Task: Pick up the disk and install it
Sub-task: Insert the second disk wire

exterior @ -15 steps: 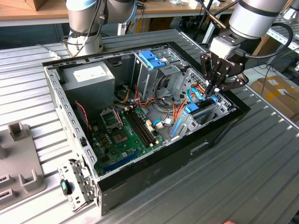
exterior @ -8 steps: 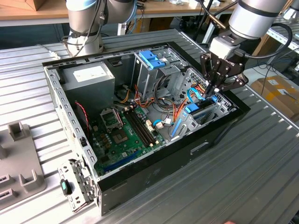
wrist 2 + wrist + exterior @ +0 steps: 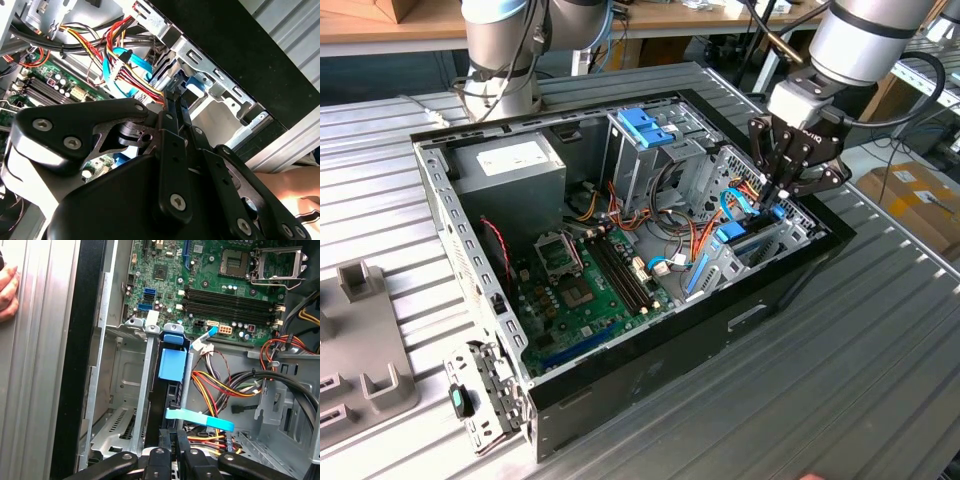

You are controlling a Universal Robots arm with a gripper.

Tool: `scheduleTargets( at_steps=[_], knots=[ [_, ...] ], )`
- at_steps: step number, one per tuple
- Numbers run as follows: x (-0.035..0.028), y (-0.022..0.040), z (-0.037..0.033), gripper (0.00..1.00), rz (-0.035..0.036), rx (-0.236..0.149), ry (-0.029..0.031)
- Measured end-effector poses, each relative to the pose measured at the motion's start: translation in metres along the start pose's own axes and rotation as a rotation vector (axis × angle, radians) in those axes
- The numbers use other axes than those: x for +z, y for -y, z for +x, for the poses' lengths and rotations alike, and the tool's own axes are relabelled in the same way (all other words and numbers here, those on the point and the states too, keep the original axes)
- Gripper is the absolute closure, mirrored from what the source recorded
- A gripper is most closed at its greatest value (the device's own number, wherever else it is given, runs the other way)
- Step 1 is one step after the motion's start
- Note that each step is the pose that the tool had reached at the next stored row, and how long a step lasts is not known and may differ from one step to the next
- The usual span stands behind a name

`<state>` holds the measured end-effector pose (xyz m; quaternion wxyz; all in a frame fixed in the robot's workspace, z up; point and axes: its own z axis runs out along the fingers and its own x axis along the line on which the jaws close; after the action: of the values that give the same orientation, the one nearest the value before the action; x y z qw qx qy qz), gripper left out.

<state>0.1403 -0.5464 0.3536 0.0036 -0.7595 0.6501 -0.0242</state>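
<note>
The disk stands on edge in the drive bay at the front of the open computer case, showing its light blue side rail and a dark edge. In the second wrist view the disk's blue rail sits just past the fingertips. My gripper hangs over that bay on the exterior view's right. Its thin black fingers are pressed together with nothing between them, and the gripper tips meet the disk's edge. The same gripper appears shut in the second wrist view.
A grey power supply, a drive cage with a blue latch and the motherboard fill the case. Loose cables and a blue ribbon lie beside the bay. A person's hand rests outside the case wall.
</note>
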Motion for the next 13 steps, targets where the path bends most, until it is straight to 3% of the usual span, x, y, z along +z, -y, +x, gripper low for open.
scheduleTargets(
  at_steps=[13],
  knots=[
    [0.0005,-0.0001,0.0000,0.84,-0.0012,0.038,-0.0012]
  ],
)
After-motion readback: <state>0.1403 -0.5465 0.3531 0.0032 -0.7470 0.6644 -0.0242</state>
